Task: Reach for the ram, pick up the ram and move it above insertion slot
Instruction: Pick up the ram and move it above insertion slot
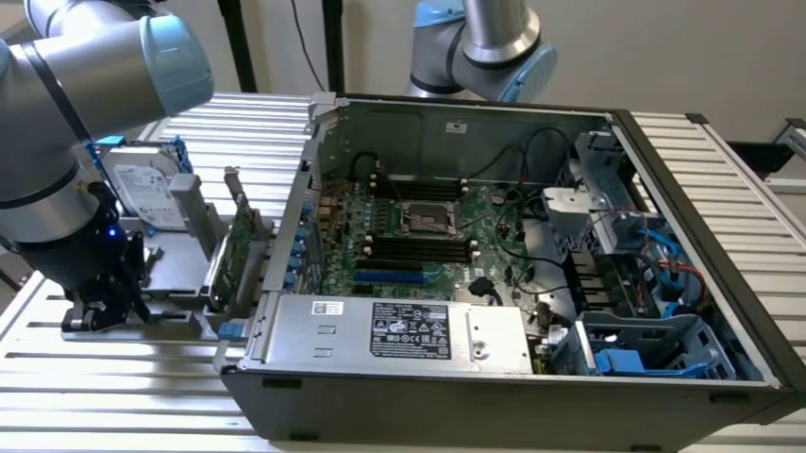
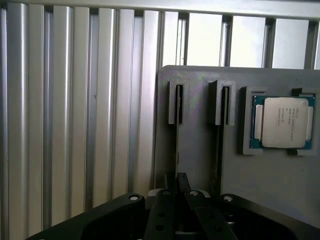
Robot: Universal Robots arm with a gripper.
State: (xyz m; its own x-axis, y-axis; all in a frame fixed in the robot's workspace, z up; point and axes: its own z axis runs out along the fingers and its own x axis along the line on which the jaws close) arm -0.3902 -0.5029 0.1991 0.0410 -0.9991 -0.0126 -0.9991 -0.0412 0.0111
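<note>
pincer (image 2: pixel 176 192) over grey holder (image 2: pixel 197 145) | two slots (image 2: pixel 178 102) | processor (image 2: pixel 283 121) in recess | ribbed table (image 2: pixel 75 115) beside

The counter (image 1: pixel 113 396) is built of ribbed, pale metal slats (image 2: pixel 75 125) laid side by side, with dark grooves between them. Behind the counter stands a plain, pale beige wall (image 1: pixel 680 57). Two black upright poles (image 1: pixel 236 42) rise just behind the counter's far edge, in front of that wall. Soft, even light falls on the counter and leaves a dull sheen on its slats.

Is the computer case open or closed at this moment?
Open. The case has no panel on its upper side, and the motherboard inside it is plainly visible.
</note>
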